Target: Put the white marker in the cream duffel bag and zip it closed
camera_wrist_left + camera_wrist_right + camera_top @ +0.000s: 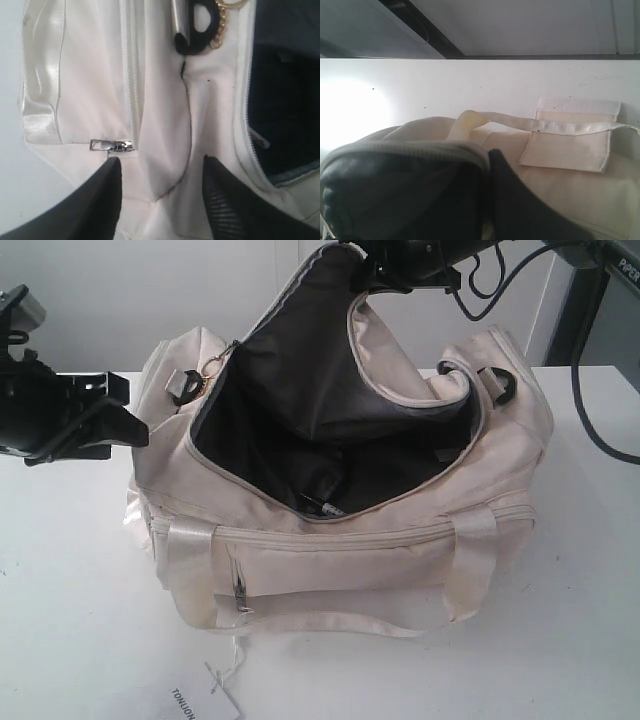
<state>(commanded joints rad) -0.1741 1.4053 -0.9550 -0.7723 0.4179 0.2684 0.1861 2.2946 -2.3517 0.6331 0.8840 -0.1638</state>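
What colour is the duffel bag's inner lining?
Dark grey to black lining inside the cream duffel bag; clearest in the exterior view.

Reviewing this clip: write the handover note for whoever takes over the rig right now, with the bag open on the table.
Left gripper: open and empty, poised over the left end of the cream duffel bag, near the gold chain pull.
Right gripper: shut on the bag's top flap, holding it lifted.
White marker: appears to lie inside the bag on the dark lining, near the front edge of the opening.
Done: marker in the bag.
Left: let the flap down and zip the bag closed.
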